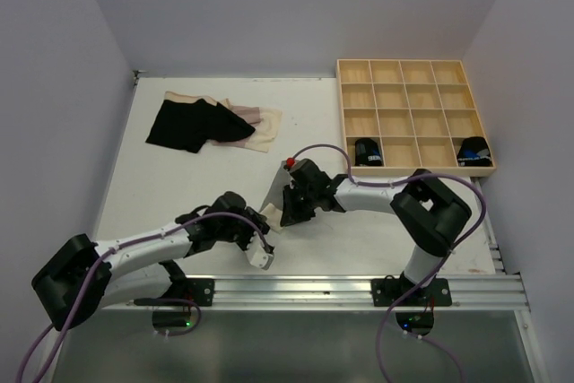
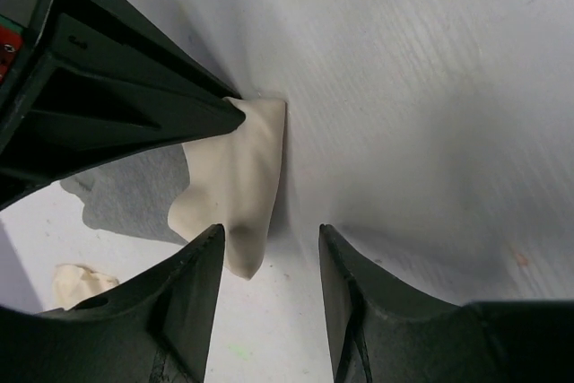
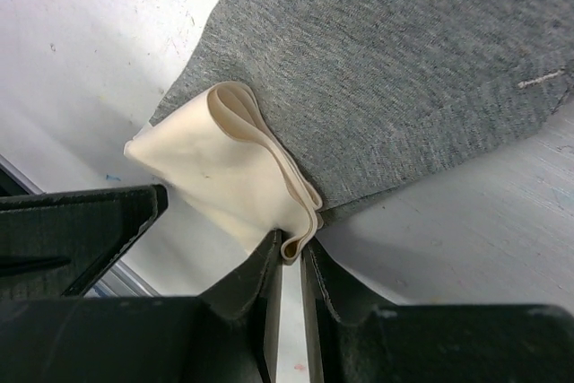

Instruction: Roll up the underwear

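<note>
Grey cloth underwear [image 3: 404, 69], cream fold [image 3: 224, 168] pinched by right tool [image 3: 291, 247]; open left tool [image 2: 269, 232] should grip alongside, evenly.

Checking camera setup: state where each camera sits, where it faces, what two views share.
Top external: above and behind, looking down on the table; left arm and right arm show.
Left wrist: looks past the open left gripper at the cream fold.
Right wrist: looks past the right gripper, shut on that fold of grey underwear.
Shared: both wrists see the fold.
</note>
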{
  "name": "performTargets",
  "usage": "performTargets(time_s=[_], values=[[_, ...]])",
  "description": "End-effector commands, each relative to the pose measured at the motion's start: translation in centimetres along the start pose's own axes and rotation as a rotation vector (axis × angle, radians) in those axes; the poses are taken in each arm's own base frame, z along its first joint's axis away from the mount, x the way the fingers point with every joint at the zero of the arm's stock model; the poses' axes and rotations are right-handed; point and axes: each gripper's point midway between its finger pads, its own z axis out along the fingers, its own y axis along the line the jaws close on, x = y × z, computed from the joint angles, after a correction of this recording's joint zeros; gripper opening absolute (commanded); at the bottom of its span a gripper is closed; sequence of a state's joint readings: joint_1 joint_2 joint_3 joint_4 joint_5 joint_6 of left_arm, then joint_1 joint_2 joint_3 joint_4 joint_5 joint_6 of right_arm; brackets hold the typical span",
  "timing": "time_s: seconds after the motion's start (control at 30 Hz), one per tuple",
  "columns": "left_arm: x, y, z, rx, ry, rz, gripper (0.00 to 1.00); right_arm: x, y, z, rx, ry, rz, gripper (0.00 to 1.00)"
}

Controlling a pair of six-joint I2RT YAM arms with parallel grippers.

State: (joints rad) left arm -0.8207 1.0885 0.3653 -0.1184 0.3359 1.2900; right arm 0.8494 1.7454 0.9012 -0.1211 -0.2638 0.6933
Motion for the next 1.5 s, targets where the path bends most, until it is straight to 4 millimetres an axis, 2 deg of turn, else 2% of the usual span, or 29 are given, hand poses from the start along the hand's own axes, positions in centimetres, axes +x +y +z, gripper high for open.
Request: performTargets(time_s=[0.0, 0.03, 0.2, 0.27, 0.33, 0.43, 0.57, 0.63, 0.67, 0.73, 0.77, 0.8, 0.87, 0.9, 0.93, 1.0, 1.03, 1.1, 1.17, 1.23, 1.27, 1.33, 1.37, 1.4, 1.47], values=[[0.4, 2.3, 0.3, -0.105, 0.027, 0.14, 0.5, 0.1, -0.8, 0.4, 0.034, 0.019, -0.015, 0.19], [0.9, 1.5, 0.5, -0.103, 0.038, 0.163, 0.49, 0.1, -0.8, 0.4, 0.033, 0.021, -0.017, 0.19], [1.7, 1.5, 0.6, -0.155, 0.075, 0.24, 0.48, 0.1, -0.9, 0.3, 0.037, 0.027, -0.028, 0.2], [2.2, 0.9, 0.7, -0.154, 0.091, 0.266, 0.48, 0.1, -0.9, 0.4, 0.038, 0.034, -0.032, 0.2], [2.3, 1.1, 0.6, -0.176, 0.1, 0.302, 0.48, 0.1, -0.8, 0.5, 0.036, 0.039, -0.036, 0.2], [2.4, 0.2, 0.9, -0.157, 0.097, 0.342, 0.46, 0.0, -0.7, 0.5, 0.036, 0.039, -0.037, 0.2], [2.1, -0.3, 1.3, -0.134, 0.074, 0.345, 0.39, 0.0, -0.7, 0.5, 0.036, 0.043, -0.04, 0.2], [2.1, -0.4, 1.6, -0.109, 0.069, 0.328, 0.28, -0.1, -0.6, 0.5, 0.036, 0.043, -0.043, 0.2], [2.2, -1.3, 1.9, -0.064, 0.061, 0.305, 0.21, -0.1, -0.7, 0.5, 0.037, 0.042, -0.046, 0.21], [1.8, -0.9, 2.1, -0.017, 0.049, 0.251, 0.14, -0.5, -0.6, 0.1, 0.039, 0.033, -0.057, 0.25], [1.9, -2.1, 2.1, 0.047, 0.042, 0.203, 0.07, -0.6, -0.6, -0.1, 0.039, 0.03, -0.063, 0.27], [1.4, -1.3, 2.1, 0.053, 0.031, 0.169, 0.04, -1.2, -0.5, -0.7, 0.037, 0.011, -0.079, 0.33], [1.3, -2.9, 1.8, 0.132, 0.022, 0.107, 0.0, -2.1, -0.4, -1.7, 0.038, -0.024, -0.097, 0.41], [1.1, -3.2, 1.7, 0.151, 0.018, 0.089, 0.0, -2.5, -0.4, -2.2, 0.03, -0.037, -0.124, 0.45], [0.7, -2.4, 1.6, 0.144, 0.014, 0.052, 0.0, -3.4, -0.1, -3.4, 0.022, -0.072, -0.135, 0.51], [0.3, -3.7, 1.2, 0.222, 0.005, -0.036, 0.0, -4.3, -0.4, -4.7, 0.042, -0.112, -0.191, 0.53], [-0.2, -3.0, 1.1, 0.229, -0.002, -0.06, 0.0, -4.7, -0.2, -6.1, 0.04, -0.142, -0.211, 0.54], [-0.9, -4.4, 0.7, 0.321, -0.018, -0.159, 0.0, -5.1, -0.2, -7.4, 0.045, -0.18, -0.261, 0.54], [-1.9, -4.6, 0.3, 0.374, -0.044, -0.226, 0.0, -5.1, 0.3, -9.3, 0.021, -0.23, -0.301, 0.53], [-2.2, -5.2, 0.4, 0.425, -0.044, -0.312, 0.0, -4.6, 0.0, -10.0, 0.008, -0.276, -0.331, 0.52], [-2.5, -5.7, 0.2, 0.462, -0.054, -0.36, 0.0, -4.9, 1.0, -11.8, -0.038, -0.344, -0.357, 0.52], [-2.6, -5.4, 0.6, 0.508, -0.052, -0.45, 0.0, -4.0, 1.2, -12.4, -0.095, -0.394, -0.391, 0.52], [-2.5, -5.5, 0.5, 0.535, -0.063, -0.513, 0.0, -4.0, 1.8, -13.5, -0.124, -0.433, -0.411, 0.52], [-2.3, -4.7, 1.0, 0.553, -0.064, -0.566, 0.0, -3.9, 1.8, -13.9, -0.129, -0.449, -0.438, 0.51], [-1.9, -4.2, 0.9, 0.594, -0.079, -0.678, 0.0, -2.8, 2.0, -14.0, -0.16, -0.433, -0.47, 0.5]])
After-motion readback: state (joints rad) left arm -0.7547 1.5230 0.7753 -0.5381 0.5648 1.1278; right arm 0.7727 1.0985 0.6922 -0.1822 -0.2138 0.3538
